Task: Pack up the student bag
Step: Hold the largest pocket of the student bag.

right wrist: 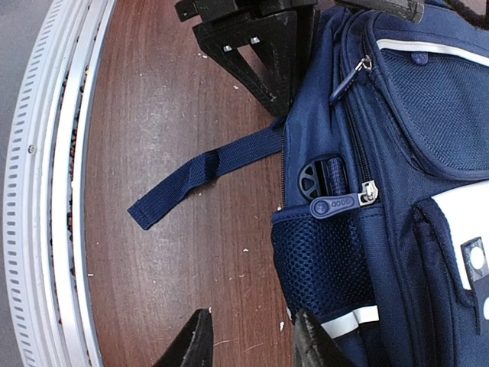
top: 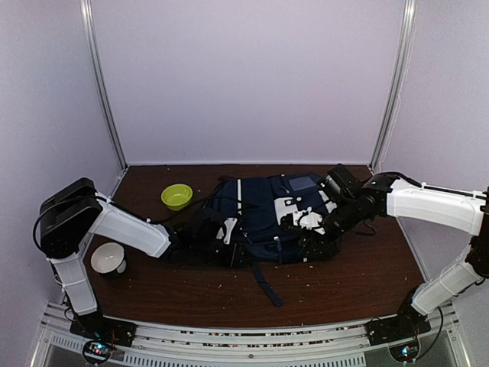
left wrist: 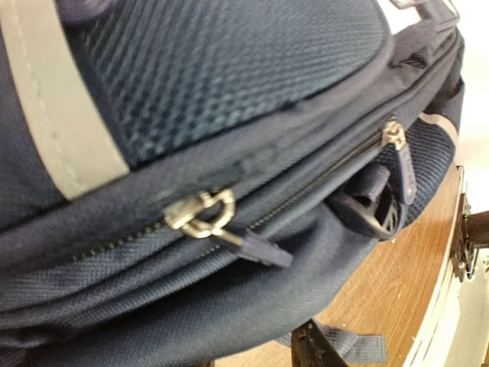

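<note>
Right jaws stand apart, tabletop (right wrist: 153, 138) between them, the student bag (right wrist: 412, 138) just beside one tip. Left jaws: cannot tell.

The student bag (top: 260, 218) is navy blue with white patches and a pale stripe (dark mesh pocket, white-trimmed, just beside the black right claw (right wrist: 252, 344)). Under that claw, the worktop (top: 344, 283) is reddish-brown woodgrain. Well apart from it sits a lime-green bowl (top: 176, 196).
</note>
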Tool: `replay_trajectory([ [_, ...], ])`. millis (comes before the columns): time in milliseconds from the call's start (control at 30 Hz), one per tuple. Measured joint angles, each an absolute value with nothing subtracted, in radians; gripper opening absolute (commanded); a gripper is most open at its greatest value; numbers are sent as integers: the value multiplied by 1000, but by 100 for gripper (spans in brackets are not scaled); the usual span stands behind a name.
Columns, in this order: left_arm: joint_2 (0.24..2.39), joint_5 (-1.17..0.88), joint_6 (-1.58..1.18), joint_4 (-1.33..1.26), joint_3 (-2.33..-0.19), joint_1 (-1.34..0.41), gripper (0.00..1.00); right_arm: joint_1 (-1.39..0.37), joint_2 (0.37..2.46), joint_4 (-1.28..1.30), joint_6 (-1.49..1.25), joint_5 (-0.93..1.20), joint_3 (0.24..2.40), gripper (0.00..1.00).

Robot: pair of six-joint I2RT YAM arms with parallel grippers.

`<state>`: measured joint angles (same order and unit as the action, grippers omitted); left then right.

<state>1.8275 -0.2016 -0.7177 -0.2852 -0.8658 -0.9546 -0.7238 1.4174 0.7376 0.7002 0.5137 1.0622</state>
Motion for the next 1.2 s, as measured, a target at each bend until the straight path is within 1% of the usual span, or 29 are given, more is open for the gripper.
replay_trajectory([
  [167,1859,-200,-736,-288,-876,-957,36,-724,1417,747,699,507,1087,37],
  [433,1883,-171,-735,-194,-946,-983,36,-724,1417,744,692,492,1097,37],
  [633,1967,-137,-731,-35,-1105,-999,26,-723,1417,740,685,489,1097,37],
  [733,1985,-133,-727,7,-1137,-999,20,-722,1417,734,684,489,1097,37],
  [900,1976,-99,-720,32,-1136,-1002,11,-722,1417,723,683,489,1093,37],
  [1067,1917,-60,-719,31,-1083,-1003,2,-720,1417,718,683,490,1093,37],
  [1200,1878,-45,-720,28,-1053,-1005,0,-719,1417,713,682,490,1093,37],
])
